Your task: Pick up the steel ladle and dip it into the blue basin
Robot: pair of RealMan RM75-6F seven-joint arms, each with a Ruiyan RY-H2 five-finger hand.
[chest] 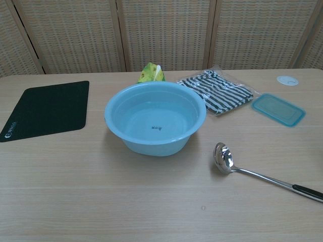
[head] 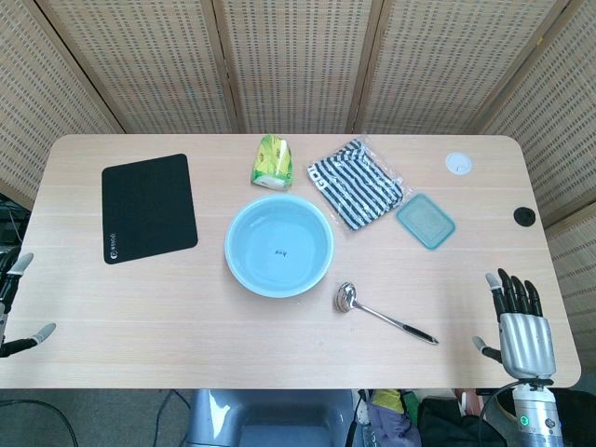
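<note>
Woven rattan screens back a pale wooden table [head: 140, 307], on which the shiny steel ladle with a black-tipped handle [head: 384, 314] lies flat, untouched. Its bowl sits just beside the near right rim of the round light-blue plastic basin [head: 278, 245], apart from it, and its long axis runs from the bowl down and to the right, so the black handle end points toward the robot's right side. The right hand [head: 521, 321] hovers at the table's right near corner, fingers spread and holding nothing, well clear of the handle but plainly the nearer of the two. The left hand [head: 14, 307] shows only as pale fingertips at the far left edge; they look apart and empty, and it lies across the basin from the ladle. I judge the right hand should take the handle. Bare wood lies between that hand and the handle, so the approach looks free. A teal square plastic lid [head: 426, 220] and a striped black-and-white packet in clear wrap [head: 357, 182] lie beyond the ladle, away from the short path from ladle to basin
</note>
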